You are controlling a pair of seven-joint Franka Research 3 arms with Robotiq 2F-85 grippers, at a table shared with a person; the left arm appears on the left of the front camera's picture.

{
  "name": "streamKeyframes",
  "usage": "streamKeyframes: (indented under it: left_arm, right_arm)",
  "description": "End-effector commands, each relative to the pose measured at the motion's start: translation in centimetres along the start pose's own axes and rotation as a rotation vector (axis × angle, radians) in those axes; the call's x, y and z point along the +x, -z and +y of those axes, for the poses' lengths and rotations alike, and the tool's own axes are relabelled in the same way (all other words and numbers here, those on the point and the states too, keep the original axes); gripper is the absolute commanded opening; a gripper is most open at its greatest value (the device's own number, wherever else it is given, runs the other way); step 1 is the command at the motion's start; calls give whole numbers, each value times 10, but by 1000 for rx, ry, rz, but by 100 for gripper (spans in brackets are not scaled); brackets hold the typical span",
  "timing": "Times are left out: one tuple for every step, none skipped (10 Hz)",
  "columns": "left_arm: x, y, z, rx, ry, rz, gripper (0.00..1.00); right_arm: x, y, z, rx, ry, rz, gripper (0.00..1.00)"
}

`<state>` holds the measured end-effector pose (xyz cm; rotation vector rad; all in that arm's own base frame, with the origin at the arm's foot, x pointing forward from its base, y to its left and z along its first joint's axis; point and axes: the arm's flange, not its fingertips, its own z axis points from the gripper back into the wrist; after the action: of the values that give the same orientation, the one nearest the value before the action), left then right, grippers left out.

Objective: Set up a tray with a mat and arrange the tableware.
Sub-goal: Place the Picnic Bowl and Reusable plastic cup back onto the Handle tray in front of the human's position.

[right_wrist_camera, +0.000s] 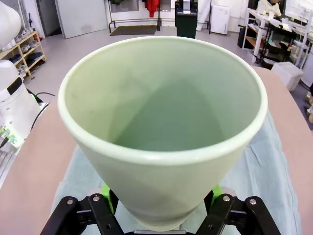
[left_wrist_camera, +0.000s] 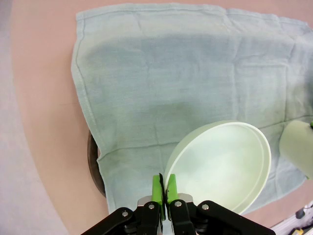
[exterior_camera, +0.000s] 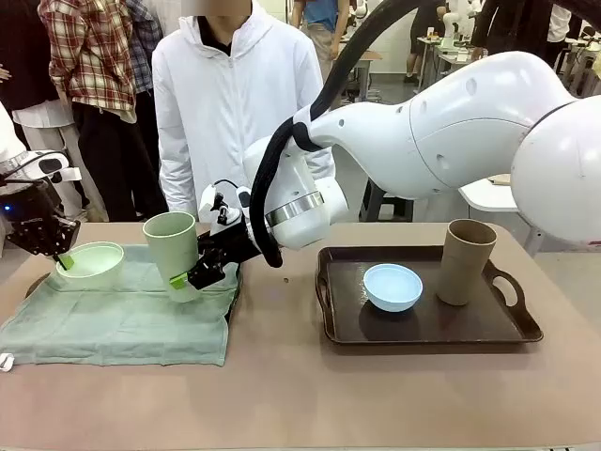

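Two bowls, two cups, two trays and one mat share the tan table [exterior_camera: 300,395], with a person in a white hooded jacket [exterior_camera: 225,94] standing at its far edge. The left gripper [left_wrist_camera: 164,188] is pinched tight on the rim of the pale green bowl [exterior_camera: 91,264], which sits over the far left corner of the pale green mat [exterior_camera: 122,319]. The right arm reaches across the middle of the table, and the right gripper [right_wrist_camera: 160,196] is clamped on the lower wall of the pale green cup [exterior_camera: 171,240], one green pad on each side. That cup stands mouth up with a slight lean, over the mat's far right corner and well apart from the bowl.

Toward the table's right edge, the dark brown tray [exterior_camera: 423,331] with side handles carries the light blue bowl [exterior_camera: 392,286] near its middle. The tan-brown cup [exterior_camera: 468,260] stands upright just beside the bowl, toward the tray's far right corner.

The mat is draped over the second tray [left_wrist_camera: 91,159], leaving a sliver of dark rim showing at the cloth's edge. The right arm's bulk blocks part of the person and the table's far edge. Whether the green cup's base or the green bowl's foot touches the cloth cannot be told. More people stand in the background beyond the table's far left corner.
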<state>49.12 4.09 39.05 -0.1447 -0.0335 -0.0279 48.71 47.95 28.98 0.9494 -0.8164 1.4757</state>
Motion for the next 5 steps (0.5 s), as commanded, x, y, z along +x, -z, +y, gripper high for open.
streamKeyframes:
  left_arm:
    - [-1, -1, 0, -2, 3, 5, 4]
    - [0, 0, 0, 0, 0, 0, 4]
    - [1, 5, -3, 2, 13, -47, 4]
    - [5, 13, -5, -25, 9, -48, 4]
    - [9, 19, -5, -53, 10, -39, 4]
  right_arm:
    - [0, 0, 0, -1, -1, 0, 81]
    - [-5, -3, -4, 11, 5, -31, 81]
    - [-12, -1, -8, 0, 2, -38, 81]
    - [-18, 0, -11, 2, -1, -46, 81]
    - [-20, 1, -13, -8, -8, -60, 81]
